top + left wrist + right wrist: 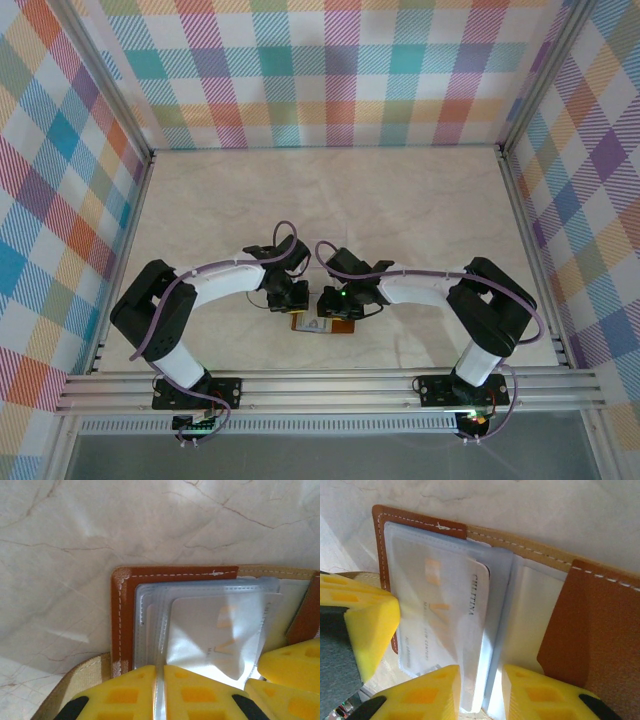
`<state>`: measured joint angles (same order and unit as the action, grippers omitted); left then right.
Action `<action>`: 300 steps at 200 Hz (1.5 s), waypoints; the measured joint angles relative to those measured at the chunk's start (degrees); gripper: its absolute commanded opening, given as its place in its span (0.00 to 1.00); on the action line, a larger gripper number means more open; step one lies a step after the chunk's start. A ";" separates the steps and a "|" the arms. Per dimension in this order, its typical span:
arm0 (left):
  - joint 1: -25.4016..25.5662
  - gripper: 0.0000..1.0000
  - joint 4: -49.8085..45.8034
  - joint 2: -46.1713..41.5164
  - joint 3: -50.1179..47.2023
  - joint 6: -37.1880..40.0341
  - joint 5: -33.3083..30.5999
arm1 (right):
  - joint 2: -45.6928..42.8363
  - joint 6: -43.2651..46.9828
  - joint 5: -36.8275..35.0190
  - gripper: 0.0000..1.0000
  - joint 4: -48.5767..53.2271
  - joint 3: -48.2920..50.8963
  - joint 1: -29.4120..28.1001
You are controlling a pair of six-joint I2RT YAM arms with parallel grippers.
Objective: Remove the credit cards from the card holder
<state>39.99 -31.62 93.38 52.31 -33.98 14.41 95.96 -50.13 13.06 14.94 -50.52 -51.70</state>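
Note:
The tan-brown card holder (326, 324) lies open on the table near the front edge, between both grippers. In the left wrist view its brown stitched border (122, 620) frames clear plastic sleeves with a white credit card (215, 635) inside. My left gripper (160, 682) is shut on the edge of one clear sleeve. In the right wrist view a white card (465, 610) with printed lettering sticks partway out of a sleeve. My right gripper (481, 692) stands open, its fingers astride that card's end and a sleeve leaf. The brown flap (600, 625) lies to the right.
The marble-patterned tabletop (400, 200) stretches away behind the wallet, walled by checked panels. The two grippers (293, 300) (336, 303) are crowded close together; a right finger (292, 662) shows beside the left fingers, and a left finger (367, 620) beside the right.

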 measured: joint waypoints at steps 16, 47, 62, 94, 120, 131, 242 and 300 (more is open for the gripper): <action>0.00 0.14 -0.20 0.00 0.00 0.37 -0.44 | 0.00 0.00 -0.17 0.28 0.15 0.00 0.00; 0.00 0.14 -0.24 0.02 0.00 0.39 -0.57 | -0.37 -0.46 1.53 0.28 -4.09 2.08 0.79; -0.02 0.14 -0.24 0.11 0.00 0.39 -0.57 | -0.72 -1.22 3.06 0.28 -7.19 4.04 1.46; -0.02 0.14 -0.20 0.15 0.00 0.39 -0.55 | -0.87 -2.97 5.70 0.27 -12.39 6.60 2.40; -0.02 0.14 -0.17 0.15 0.00 0.39 -0.55 | -1.57 -4.39 7.21 0.25 -16.72 8.66 2.97; -0.02 0.14 -0.20 0.15 0.00 0.39 -0.52 | -2.03 -4.79 7.72 0.25 -18.12 9.27 3.06; 0.00 0.14 -0.22 0.22 0.02 0.37 -0.52 | -1.77 -6.51 9.77 0.24 -23.85 11.43 3.76; 0.00 0.14 -0.57 0.31 0.24 0.37 -0.61 | -1.29 -7.15 10.23 0.20 -26.64 12.41 4.13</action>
<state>39.99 -32.18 93.69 52.56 -33.61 13.80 94.67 -57.28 23.29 -11.70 -38.11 -47.57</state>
